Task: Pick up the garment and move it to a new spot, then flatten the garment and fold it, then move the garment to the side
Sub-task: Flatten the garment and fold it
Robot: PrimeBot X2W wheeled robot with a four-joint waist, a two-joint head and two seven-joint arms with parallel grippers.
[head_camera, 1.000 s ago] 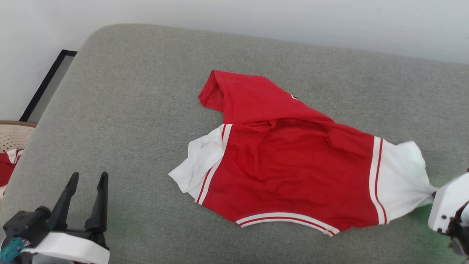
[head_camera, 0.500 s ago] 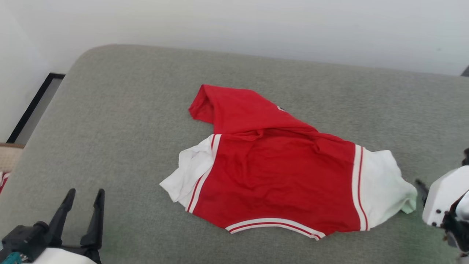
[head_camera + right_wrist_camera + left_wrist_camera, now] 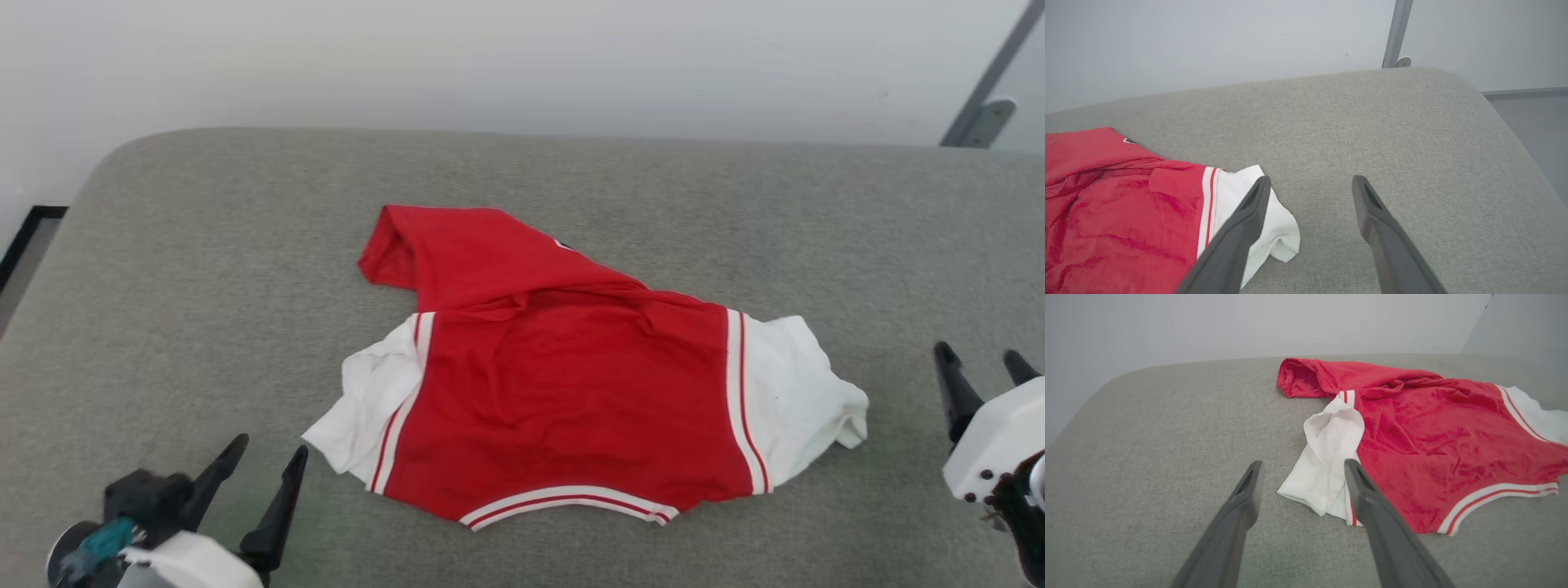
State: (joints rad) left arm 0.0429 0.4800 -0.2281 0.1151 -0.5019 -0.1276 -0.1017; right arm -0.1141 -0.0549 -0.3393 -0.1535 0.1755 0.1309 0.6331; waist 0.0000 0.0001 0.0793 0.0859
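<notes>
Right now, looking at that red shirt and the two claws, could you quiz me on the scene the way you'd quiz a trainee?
1. True or false: the right gripper is gripping the garment by its white sleeve.
2. What does the garment lie on? A) a grey padded surface B) a wooden floor C) a metal tray
3. Fill in: the left gripper has its jaws ___ (open or shut).

Key
1. False: its jaws are open, beside the sleeve, holding nothing.
2. A
3. open
</notes>
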